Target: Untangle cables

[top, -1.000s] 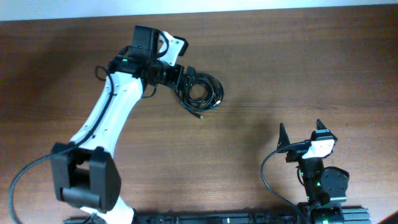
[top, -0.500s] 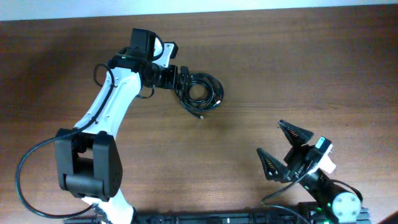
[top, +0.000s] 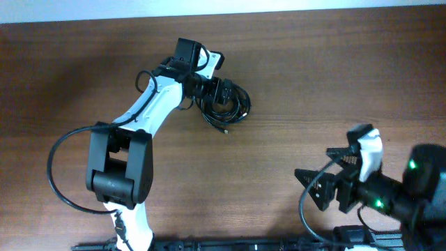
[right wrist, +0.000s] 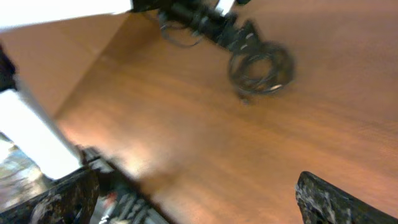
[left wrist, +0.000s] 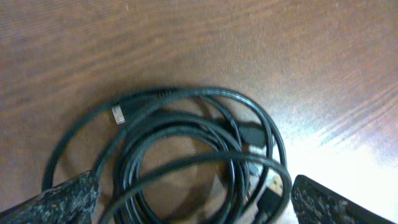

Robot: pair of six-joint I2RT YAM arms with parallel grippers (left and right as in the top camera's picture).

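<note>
A bundle of black cables (top: 235,106) lies coiled on the brown table at the upper middle, with a loose plug end sticking out at its lower left. My left gripper (top: 214,90) is open and sits low over the coil's left part. In the left wrist view the coil (left wrist: 186,149) fills the frame between my two fingertips, with a USB plug (left wrist: 268,198) near the right one; my left gripper (left wrist: 193,208) holds nothing. My right gripper (top: 315,189) is open and empty, far from the cables at the lower right. The right wrist view shows the coil (right wrist: 261,65) in the distance.
The wooden table (top: 334,84) stretches bare round the coil. The left arm's white link (top: 150,104) runs diagonally from the lower left. The right arm's base (top: 418,188) stands at the lower right edge. A dark rail (top: 244,245) lines the front edge.
My left gripper has shifted right, onto the coil. My right arm has swung and turned, its open jaws now pointing left across the table. The coil has not moved.
</note>
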